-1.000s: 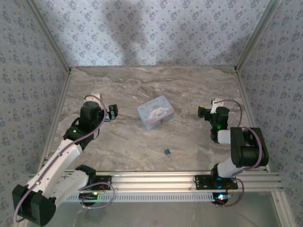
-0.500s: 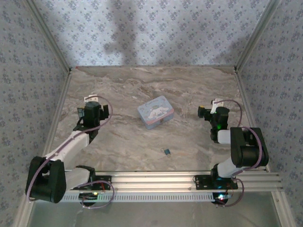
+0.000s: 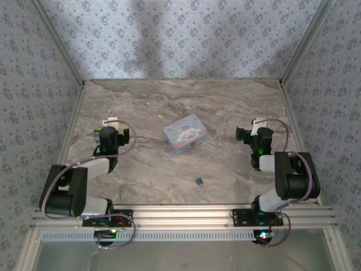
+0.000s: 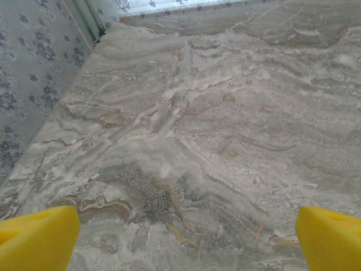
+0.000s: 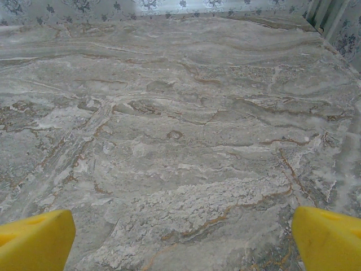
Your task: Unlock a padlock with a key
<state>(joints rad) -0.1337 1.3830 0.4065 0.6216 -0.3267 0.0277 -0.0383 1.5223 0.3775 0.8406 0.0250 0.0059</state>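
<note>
Broadly, the marble worktop [image 3: 237,101] takes up most of what I see, with the light-blue tin [image 3: 185,134] near its middle. Both arms are folded back to either side. The left hand [image 3: 111,121] and the right hand [image 3: 256,122] are both released, spread wide and carrying nothing. The padlock [image 3: 199,180] lies on bare stone between the two arm bases, nearer the front rail than the tin and well apart from either hand. I judge it rigid, light and slick-sided, likely to skate on polished marble if nudged from one side. I would pinch its body across the two flat faces, leaving the shackle and keyway free. The key I cannot separate from the padlock at this size. If it lies flat it will be thin and awkward to lift, and it is best taken by its head. The overhead camera gives me the layout: tin, padlock and how far each arm must travel. The wrist cameras give me what the overhead is too coarse for. The left hand [image 4: 181,240] has yellow fingertips [image 4: 34,240] parted over veined stone, and the right hand [image 5: 180,240] has its fingertips [image 5: 327,237] parted the same way.
</note>
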